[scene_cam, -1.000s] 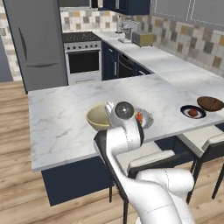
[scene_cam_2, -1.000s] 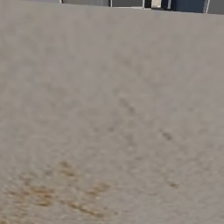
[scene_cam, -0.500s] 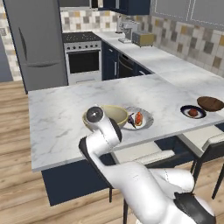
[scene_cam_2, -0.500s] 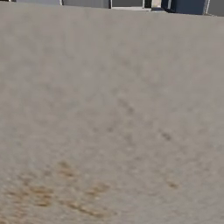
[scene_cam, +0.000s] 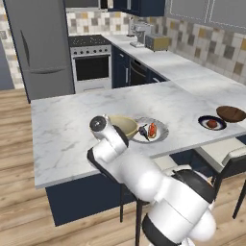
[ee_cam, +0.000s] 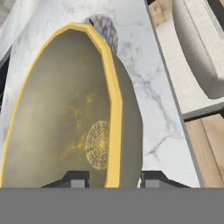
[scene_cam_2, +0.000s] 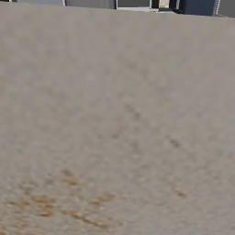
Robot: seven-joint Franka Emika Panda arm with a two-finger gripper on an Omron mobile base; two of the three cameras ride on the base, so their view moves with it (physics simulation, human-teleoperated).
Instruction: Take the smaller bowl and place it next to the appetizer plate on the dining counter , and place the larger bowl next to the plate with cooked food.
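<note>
The fingers (ee_cam: 75,178) of the gripper (ee_cam: 113,179) straddled the yellow rim of the larger bowl (ee_cam: 70,113), one tip inside the bowl and one outside against its wall; whether they pinched the rim or only bracketed it could not be told.

The dining counter (scene_cam: 67,125) spread white and grey-veined across the left base view, with the arm bent over its near edge. A cushioned stool (scene_cam: 230,156) stood at the counter's 4 o'clock side.

The larger bowl (scene_cam: 124,126) was held tilted above the counter just behind the arm's wrist, touching or almost touching the plate with cooked food (scene_cam: 153,130), which lay at the bowl's 3 o'clock. In the hand view that plate's speckled rim (ee_cam: 105,27) peeked past the bowl at 12 o'clock.

Well apart, toward the counter's 3 o'clock end, the smaller bowl (scene_cam: 231,113) sat just beside the appetizer plate (scene_cam: 212,123), at the plate's 1 o'clock.
</note>
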